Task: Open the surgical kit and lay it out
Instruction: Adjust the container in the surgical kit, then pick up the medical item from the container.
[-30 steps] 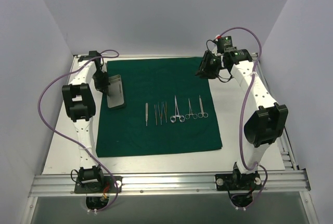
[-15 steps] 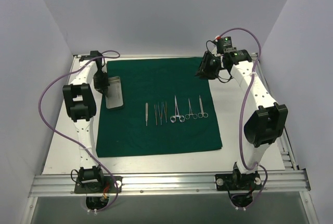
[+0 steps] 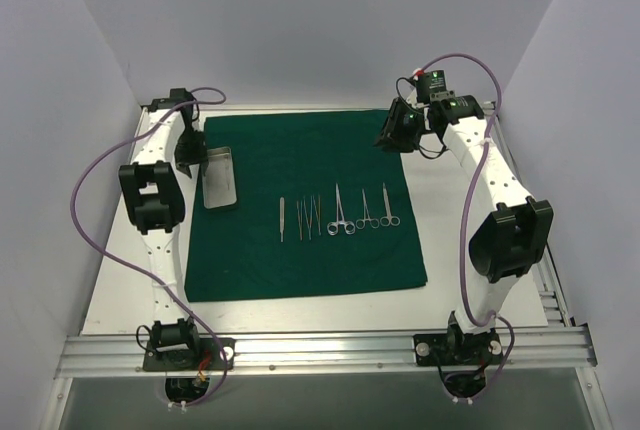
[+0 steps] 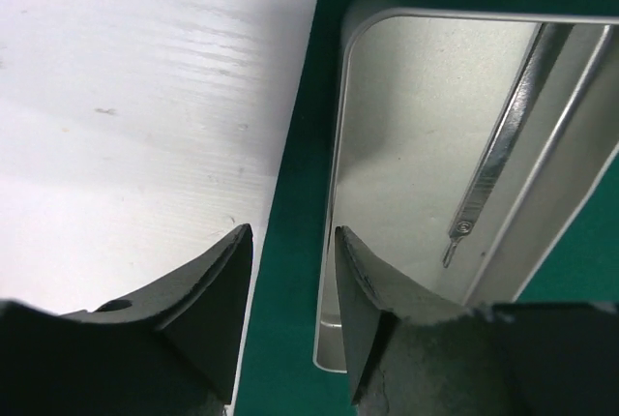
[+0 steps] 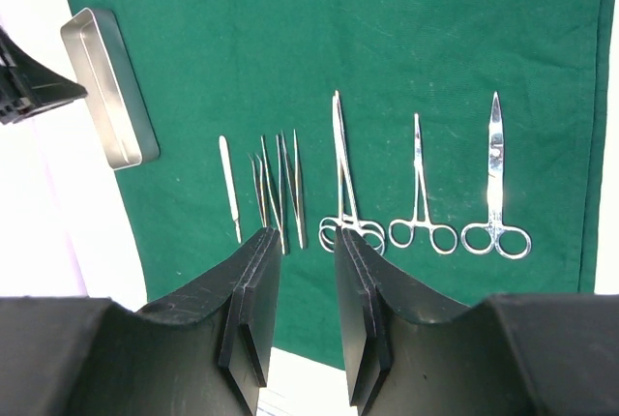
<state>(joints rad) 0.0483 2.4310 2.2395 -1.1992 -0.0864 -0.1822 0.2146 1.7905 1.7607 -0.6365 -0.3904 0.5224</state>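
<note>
The surgical kit lies unfolded: a dark green drape [image 3: 300,250] spread flat on the table. On its left edge sits a small silver tray [image 3: 221,178] [image 4: 416,145] [image 5: 108,87]. A row of steel instruments crosses the middle: a thin handle [image 3: 282,218], tweezers [image 3: 308,216] [image 5: 279,184], two ring-handled forceps [image 3: 341,212] [image 5: 421,193] and scissors [image 3: 388,206] [image 5: 495,184]. My left gripper [image 3: 192,155] [image 4: 293,237] is open just left of the tray, its right finger beside the tray's rim, holding nothing. My right gripper [image 3: 397,135] [image 5: 305,234] hovers over the drape's far right corner, open and empty.
White table surface [image 3: 120,290] borders the drape on all sides. A metal rail [image 3: 320,348] carries the arm bases at the near edge. Enclosure walls stand close on the left, right and back. Purple cables [image 3: 85,185] loop beside each arm.
My left gripper has opened and let go of the tray, then drawn back a little toward the far left. The tray now rests on the drape. The right arm has not moved.
</note>
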